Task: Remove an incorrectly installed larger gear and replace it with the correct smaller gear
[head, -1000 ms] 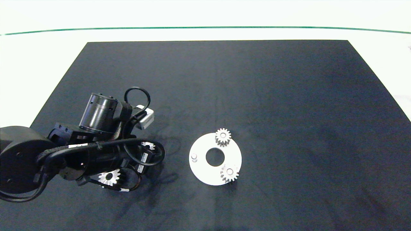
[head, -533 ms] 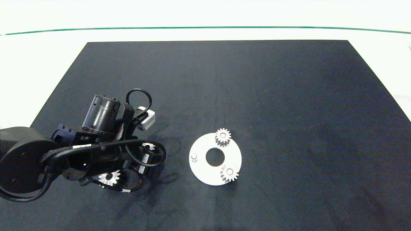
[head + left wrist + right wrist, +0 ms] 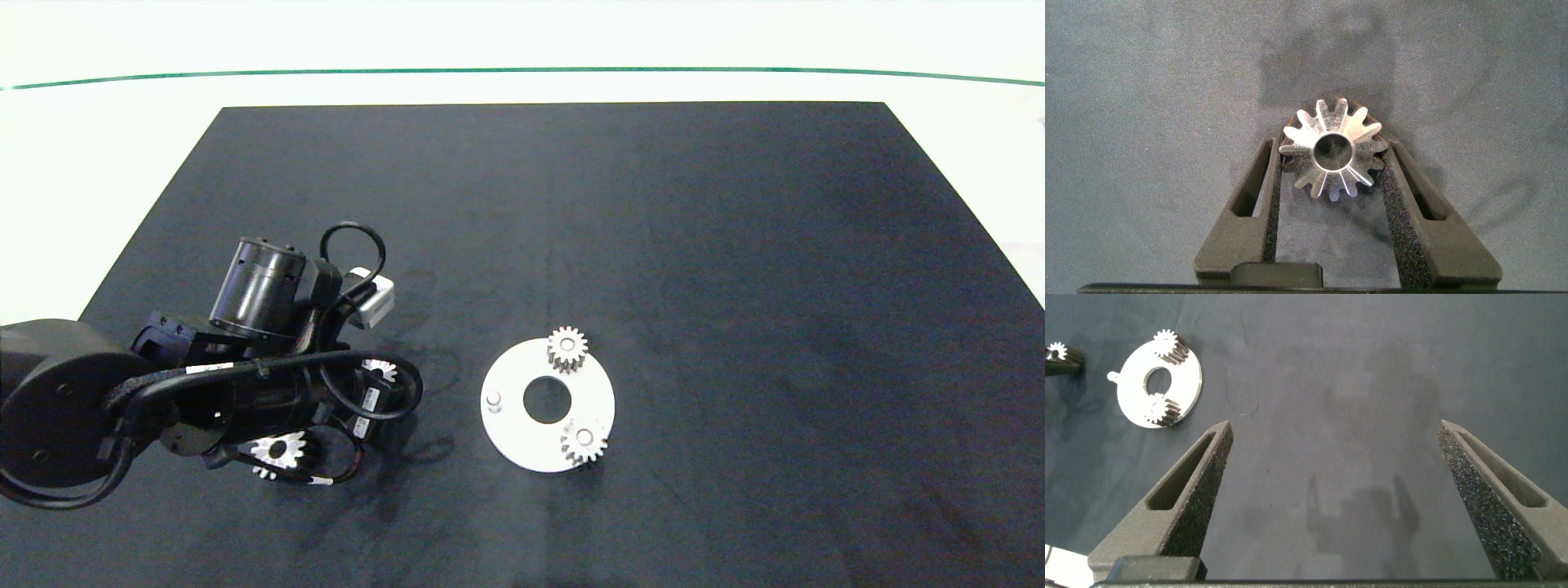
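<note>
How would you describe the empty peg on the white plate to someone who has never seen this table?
On the black mat lies a white ring-shaped plate. The peg is the small grey stud on its rim nearest the left arm. Unlike the other two pegs, which carry small gears, it stands bare.

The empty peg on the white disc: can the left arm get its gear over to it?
Probably yes. The left gripper holds the smaller gear near the white disc, only bare mat lies between, and the peg stands free on the disc's nearer side. The right gripper hangs open, well clear.
</note>
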You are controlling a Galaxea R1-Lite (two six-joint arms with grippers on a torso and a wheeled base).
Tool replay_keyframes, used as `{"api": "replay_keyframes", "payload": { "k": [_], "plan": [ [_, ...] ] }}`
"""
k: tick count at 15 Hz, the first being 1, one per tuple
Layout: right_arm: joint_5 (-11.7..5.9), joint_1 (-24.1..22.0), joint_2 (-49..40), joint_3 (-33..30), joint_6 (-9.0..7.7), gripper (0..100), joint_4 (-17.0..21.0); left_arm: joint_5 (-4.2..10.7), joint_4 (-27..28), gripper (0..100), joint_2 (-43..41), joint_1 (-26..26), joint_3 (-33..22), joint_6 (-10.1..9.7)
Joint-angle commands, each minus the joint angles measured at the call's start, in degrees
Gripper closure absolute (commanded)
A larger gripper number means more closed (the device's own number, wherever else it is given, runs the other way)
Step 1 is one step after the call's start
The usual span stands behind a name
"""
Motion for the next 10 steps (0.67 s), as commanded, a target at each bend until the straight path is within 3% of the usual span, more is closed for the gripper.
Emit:
{"api": "replay_keyframes", "payload": {
  "k": [1, 5, 10],
  "plan": [
    [0.04, -0.07, -0.05, -0.06, 0.02, 0, 0.08, 0.08, 0.05, 71, 0.00, -0.01, 0.34, 0.03],
    [-0.05, -0.07, -0.14, 0.03, 0.02, 0, 0.17, -0.01, 0.31, 78, -0.18, -0.01, 0.43, 0.03],
    [0.04, 0.01, -0.22, 0.20, 0.02, 0, 0.17, -0.01, 0.57, 78, -4.05, -1.59, 0.52, 0.12]
  ]
}}
